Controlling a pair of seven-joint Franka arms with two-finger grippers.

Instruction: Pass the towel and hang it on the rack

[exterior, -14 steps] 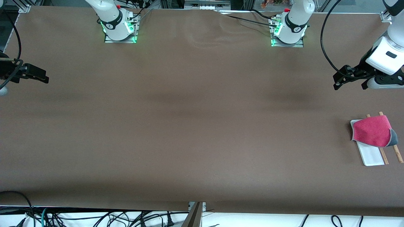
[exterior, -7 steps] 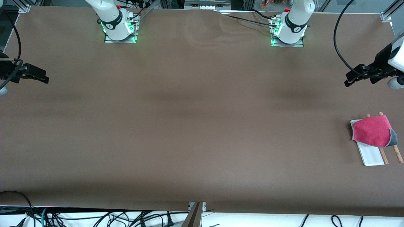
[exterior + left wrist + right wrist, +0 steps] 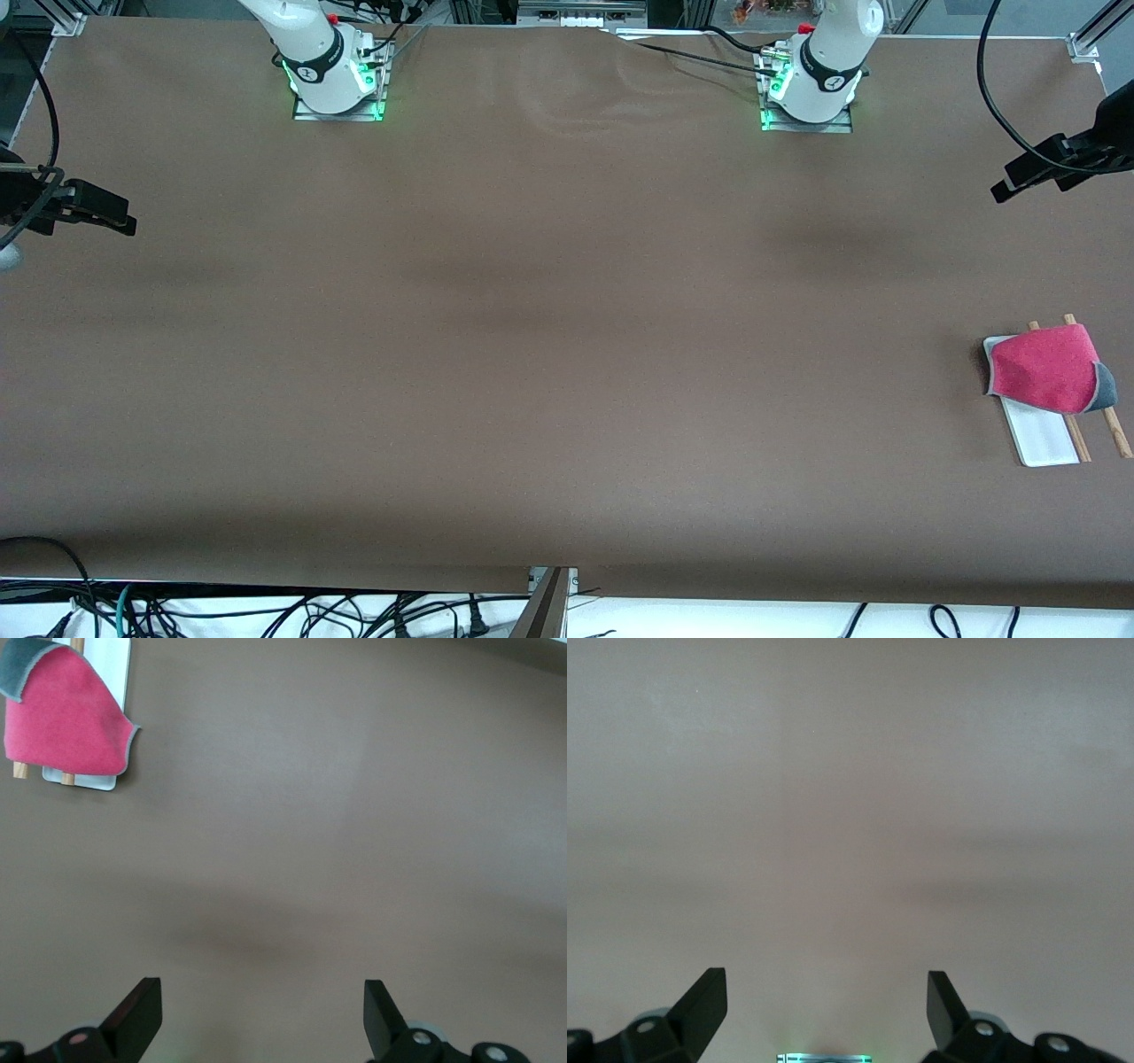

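Observation:
The pink-red towel lies draped over the rack at the left arm's end of the table, a dark grey corner folded out at one side. The rack's white base and two wooden rods stick out from under it, and the cloth hides the crossbar. In the left wrist view the towel covers the rack well away from my left gripper. That left gripper hangs open and empty over the table's end. My right gripper waits open and empty over the right arm's end, with only bare table under it.
A brown cover spans the whole table. The two arm bases stand along the edge farthest from the front camera. Loose cables lie below the table's near edge.
My left gripper has drawn back toward the left arm's end of the table, away from the towel. The towel, the rack and the right arm have not moved.

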